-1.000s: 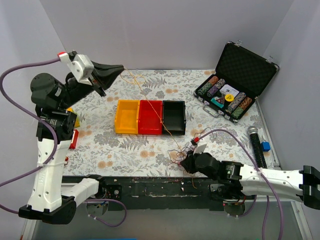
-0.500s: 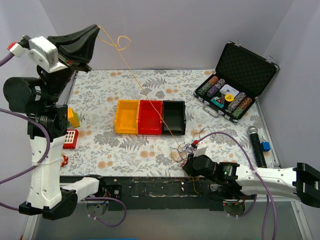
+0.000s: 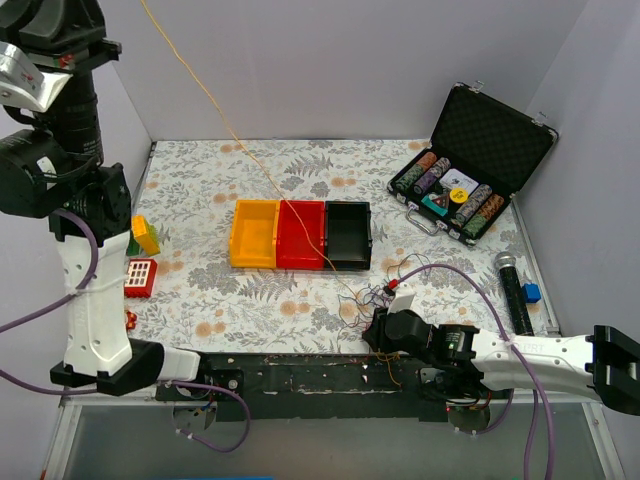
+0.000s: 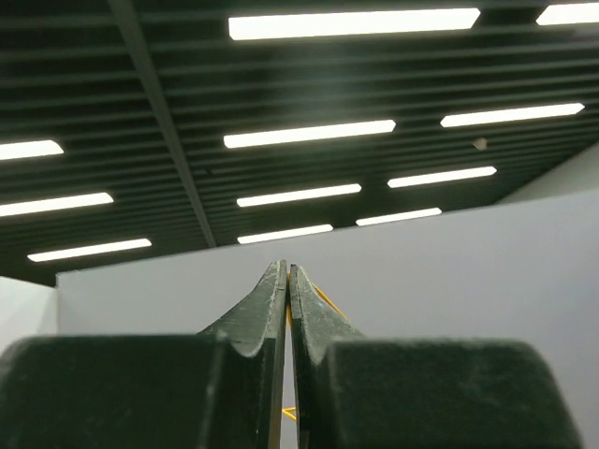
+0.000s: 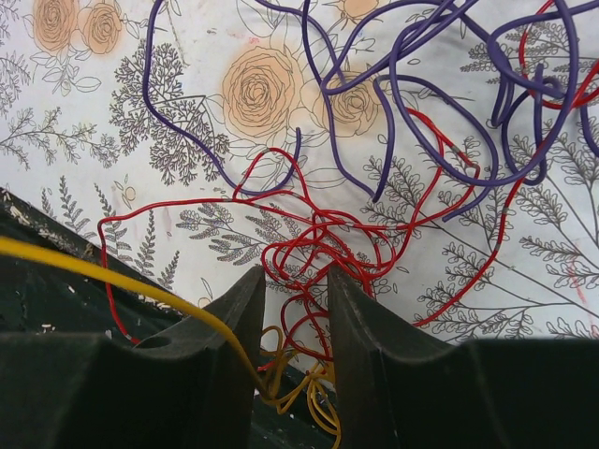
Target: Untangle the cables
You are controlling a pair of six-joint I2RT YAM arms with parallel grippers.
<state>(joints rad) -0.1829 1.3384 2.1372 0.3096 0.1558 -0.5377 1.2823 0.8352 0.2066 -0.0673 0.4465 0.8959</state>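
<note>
The cables lie in a small tangle (image 3: 375, 296) of red, purple and yellow strands at the near edge of the floral mat. One yellow cable (image 3: 260, 165) runs taut from the tangle up and left, out of the top of the overhead view. My left gripper (image 4: 287, 279) is raised toward the ceiling, out of the overhead view, and is shut on that yellow cable. My right gripper (image 5: 295, 285) sits low over the tangle, open, with loose red cable (image 5: 318, 234) and yellow loops (image 5: 299, 388) between its fingers. Purple cable (image 5: 421, 140) spreads beyond.
Yellow (image 3: 253, 235), red (image 3: 301, 234) and black (image 3: 347, 234) bins stand mid-mat. An open poker chip case (image 3: 470, 170) is at the back right, a microphone (image 3: 510, 285) and a blue block (image 3: 531, 292) at the right edge. Toy blocks (image 3: 145, 236) lie left.
My left arm has swung higher, lifting the yellow cable until its end leaves the top of the view. My right gripper's jaws have widened over the tangle.
</note>
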